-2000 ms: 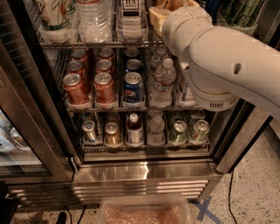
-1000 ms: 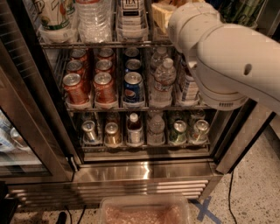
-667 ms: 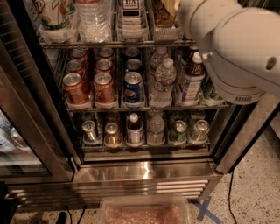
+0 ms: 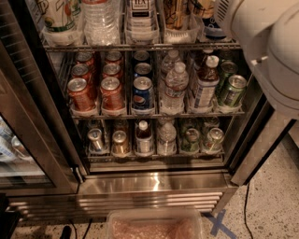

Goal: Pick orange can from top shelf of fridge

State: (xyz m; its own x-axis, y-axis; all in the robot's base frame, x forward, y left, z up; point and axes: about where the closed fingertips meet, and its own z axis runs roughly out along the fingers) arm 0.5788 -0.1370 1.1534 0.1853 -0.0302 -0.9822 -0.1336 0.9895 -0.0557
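Observation:
The orange can stands on the top shelf of the fridge, in a clear plastic tray right of centre. Only its orange-gold lower body with dark script shows; its top is cut off by the frame edge. Beside it are a white-labelled bottle on the left and a dark can on the right. My white arm fills the upper right corner, just right of the can's tray. My gripper is out of view past the top edge.
The middle shelf holds red soda cans, a blue Pepsi can, water bottles and green cans. Small cans and bottles fill the lower shelf. The glass door stands closed left. A plastic bin sits on the floor.
My arm has swung up and to the right, uncovering the right side of the middle shelf and the orange can's tray. The gripper end has left the picture at the top.

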